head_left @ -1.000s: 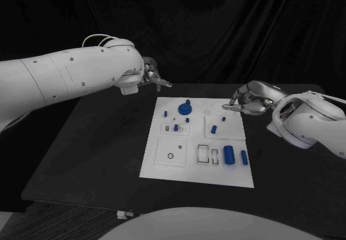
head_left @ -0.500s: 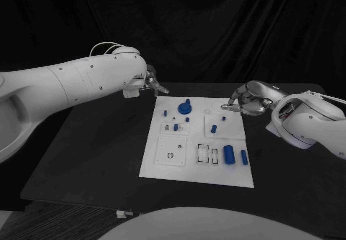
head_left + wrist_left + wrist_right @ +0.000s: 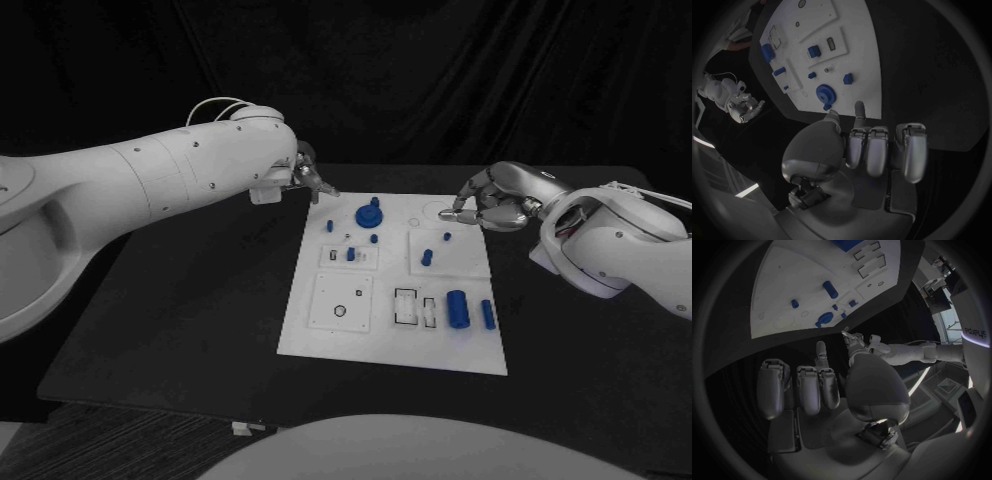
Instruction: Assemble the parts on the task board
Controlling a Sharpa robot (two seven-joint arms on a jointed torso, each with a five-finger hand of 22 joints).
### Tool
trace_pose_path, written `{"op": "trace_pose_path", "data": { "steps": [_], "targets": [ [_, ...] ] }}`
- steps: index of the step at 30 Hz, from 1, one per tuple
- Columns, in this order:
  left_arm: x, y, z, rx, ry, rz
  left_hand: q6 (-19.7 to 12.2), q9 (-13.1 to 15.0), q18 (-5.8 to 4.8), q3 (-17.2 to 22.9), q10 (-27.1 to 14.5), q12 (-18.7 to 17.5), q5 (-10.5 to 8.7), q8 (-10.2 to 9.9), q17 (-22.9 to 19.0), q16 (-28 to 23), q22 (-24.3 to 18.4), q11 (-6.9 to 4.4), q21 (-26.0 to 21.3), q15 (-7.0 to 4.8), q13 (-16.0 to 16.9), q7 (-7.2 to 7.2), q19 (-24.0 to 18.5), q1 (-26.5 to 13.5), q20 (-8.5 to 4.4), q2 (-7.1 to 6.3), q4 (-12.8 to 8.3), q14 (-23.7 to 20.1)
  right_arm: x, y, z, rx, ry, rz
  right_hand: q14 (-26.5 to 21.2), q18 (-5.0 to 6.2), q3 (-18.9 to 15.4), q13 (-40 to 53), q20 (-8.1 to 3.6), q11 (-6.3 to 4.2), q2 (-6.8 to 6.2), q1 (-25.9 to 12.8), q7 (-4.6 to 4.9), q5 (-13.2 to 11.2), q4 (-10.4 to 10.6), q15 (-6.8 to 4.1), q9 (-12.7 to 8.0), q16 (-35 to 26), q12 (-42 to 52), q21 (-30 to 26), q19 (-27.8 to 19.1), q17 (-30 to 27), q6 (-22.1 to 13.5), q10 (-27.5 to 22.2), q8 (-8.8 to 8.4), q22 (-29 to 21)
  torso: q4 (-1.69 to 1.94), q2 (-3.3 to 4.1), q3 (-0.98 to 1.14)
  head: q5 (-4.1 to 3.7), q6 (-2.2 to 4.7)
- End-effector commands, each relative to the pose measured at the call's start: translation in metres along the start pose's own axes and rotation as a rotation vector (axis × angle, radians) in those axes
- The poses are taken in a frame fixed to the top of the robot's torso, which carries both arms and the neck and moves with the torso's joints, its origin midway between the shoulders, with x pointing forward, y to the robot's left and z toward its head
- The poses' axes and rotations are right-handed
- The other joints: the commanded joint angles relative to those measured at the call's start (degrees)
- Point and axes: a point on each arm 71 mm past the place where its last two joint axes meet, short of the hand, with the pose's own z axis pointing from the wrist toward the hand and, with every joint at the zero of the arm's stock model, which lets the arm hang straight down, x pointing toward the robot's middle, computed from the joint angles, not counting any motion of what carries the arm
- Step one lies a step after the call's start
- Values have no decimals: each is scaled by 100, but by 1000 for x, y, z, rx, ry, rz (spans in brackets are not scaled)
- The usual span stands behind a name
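Board (image 3: 325,325), one white plate, lies in the middle of the black table (image 3: 188,320) between the two hands. Left hand (image 3: 304,170) hangs just off the board's far left corner with nothing in it; in the left wrist view most of its fingers (image 3: 877,150) are curled in side by side, while one finger and the thumb reach out toward the board's edge, apart from each other and pinching nothing. Nearest to those two tips is the round blue knob (image 3: 369,214), the largest of the far parts, standing on the board just beyond them.

Right hand (image 3: 498,198) hovers at the board's far right corner, its fingers (image 3: 811,385) folded in together and one finger stretched toward the board; it grips nothing that can be seen. Just off that outstretched tip lies a faint round recess (image 3: 443,212) in the white surface.

Blue parts counted in the head view: one knob, about five small pegs clustered between the two hands, among them a peg (image 3: 428,258) on the right hand's side, and two longer cylinders well away from both sets of fingers near the board's near right edge, a thick cylinder (image 3: 457,309) and a slimmer cylinder (image 3: 489,314) beside it. Some pegs are too small to count surely.
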Motion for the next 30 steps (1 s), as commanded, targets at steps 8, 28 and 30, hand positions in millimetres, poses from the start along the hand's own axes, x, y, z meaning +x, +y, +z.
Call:
{"op": "trace_pose_path", "data": {
  "steps": [8,28,30],
  "targets": [
    [12,-3,4,30,63,25,304,-266,-20,-266,576,124,-125,-191,1527,76,1268,16,21,-15,1501,-13,391,24,8,100,5,635,1,2,1,-8,-8,1,547,114,143,1534,39,44,58,109,-12,84,4,33,88,-72,95,-88,153,1255,-91,508,96,1261,-3,-8,-3,5,0],
    [28,-7,11,34,111,38,505,-537,-14,-236,576,124,14,-415,1527,76,1263,1,-2,-28,1501,-29,377,185,-4,153,-105,635,1,2,2,-9,-3,0,547,114,142,1534,39,45,62,116,-12,86,5,33,88,-72,95,-88,154,1254,-93,508,97,1261,4,-19,3,-24,0],
    [29,-7,12,31,113,38,516,-561,-12,-225,576,124,34,-438,1527,76,1258,0,-10,-29,1501,-28,371,214,-5,157,-128,635,1,2,2,-9,-3,0,547,114,142,1534,39,45,62,116,-12,86,5,33,88,-72,95,-88,154,1254,-93,508,97,1261,0,-16,2,-19,0]
  ]
}}
